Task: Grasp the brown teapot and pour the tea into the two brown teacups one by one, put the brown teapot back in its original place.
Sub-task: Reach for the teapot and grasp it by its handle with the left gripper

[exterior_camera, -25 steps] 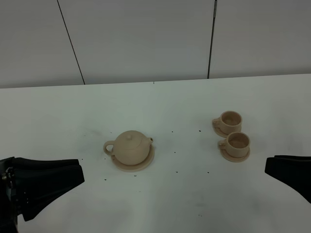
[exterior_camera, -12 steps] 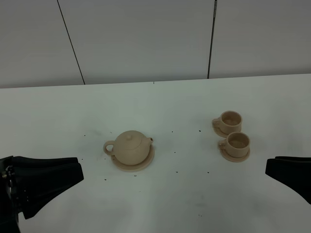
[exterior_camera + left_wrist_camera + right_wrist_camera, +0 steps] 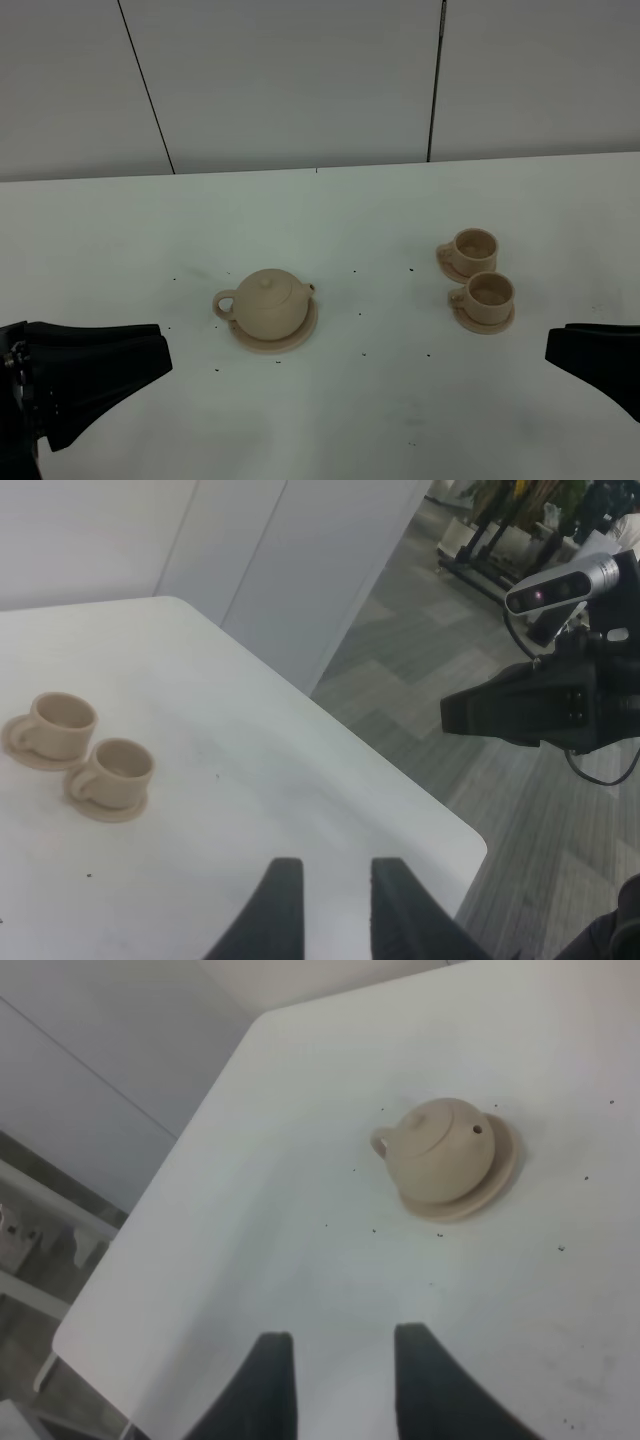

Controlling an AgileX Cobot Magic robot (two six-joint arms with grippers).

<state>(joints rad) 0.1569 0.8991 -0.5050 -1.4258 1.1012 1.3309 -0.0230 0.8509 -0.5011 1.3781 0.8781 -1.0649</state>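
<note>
High and right wrist cameras share the teapot point(image 3: 268, 303).

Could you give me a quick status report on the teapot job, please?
Left gripper and right gripper: jaws apart, empty. Brown teapot upright on its saucer, untouched. Only small dark specks between it and the teacups.

Teapot left of middle, two cups off to the right, on my tabletop.

I see the teapot point(image 3: 266, 302) sitting on its plate point(image 3: 304, 331) left of the middle of the tabletop point(image 3: 380, 410), handle to the left, spout to the right. Well apart on the right, the rear teacup point(image 3: 474, 246) stands just behind the front teacup point(image 3: 490, 292), each on one of the saucers point(image 3: 478, 324). My left pincer point(image 3: 162, 350) sits at the near left and my right pincer point(image 3: 552, 345) at the near right, both clear of the crockery.
</note>
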